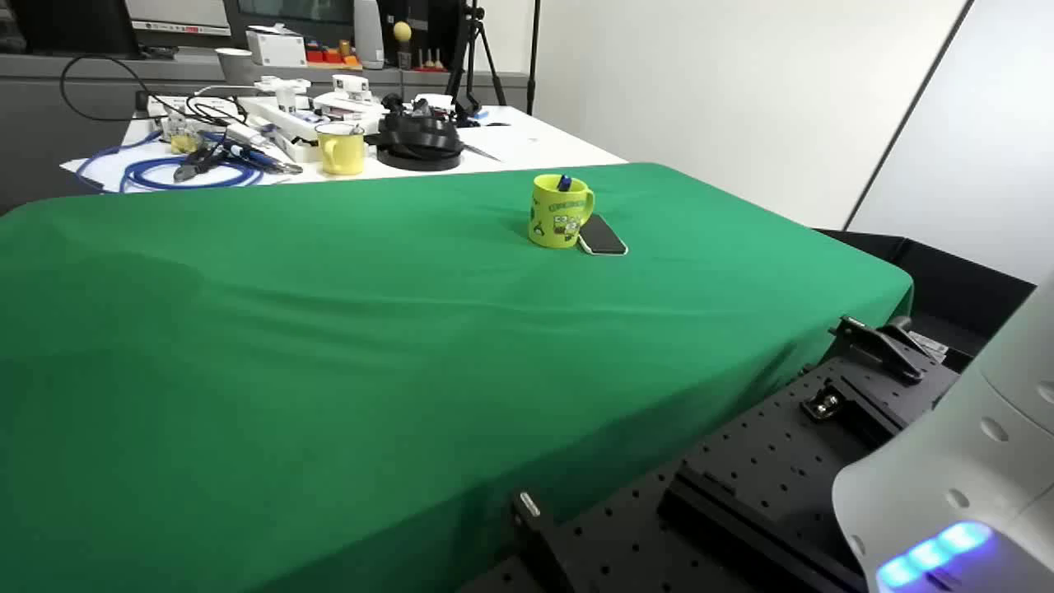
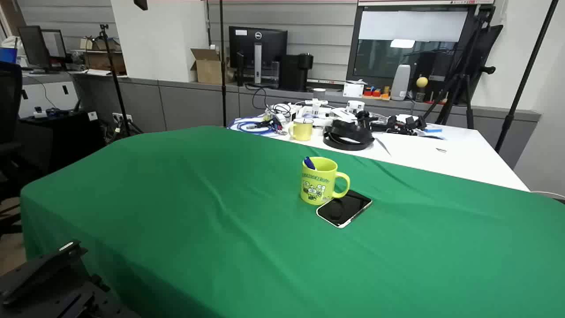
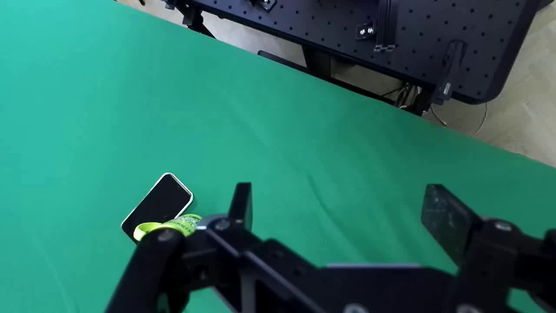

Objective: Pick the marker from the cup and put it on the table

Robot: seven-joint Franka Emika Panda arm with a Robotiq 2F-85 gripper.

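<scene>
The yellow-green cup [image 1: 553,218] stands upright on the green-covered table [image 1: 346,379], its dark cartoon marking facing the cameras in both exterior views [image 2: 314,187]. The marker [image 1: 565,183] stands in the cup; only its dark blue end shows above the rim, also in an exterior view [image 2: 310,163]. In the wrist view my gripper [image 3: 339,186] is open, with only green cloth between its fingers. There the cup [image 3: 184,224] lies left of the left finger and is partly covered by it; the marker is hidden. The gripper shows in neither exterior view.
A flat black phone [image 2: 344,209] lies right beside the cup, by its handle. Behind, a white table [image 2: 423,154] holds cables, tools and a paler yellow cup [image 2: 301,130]. A black perforated plate with brackets [image 3: 339,26] borders the table. The white arm [image 1: 963,478] stands there.
</scene>
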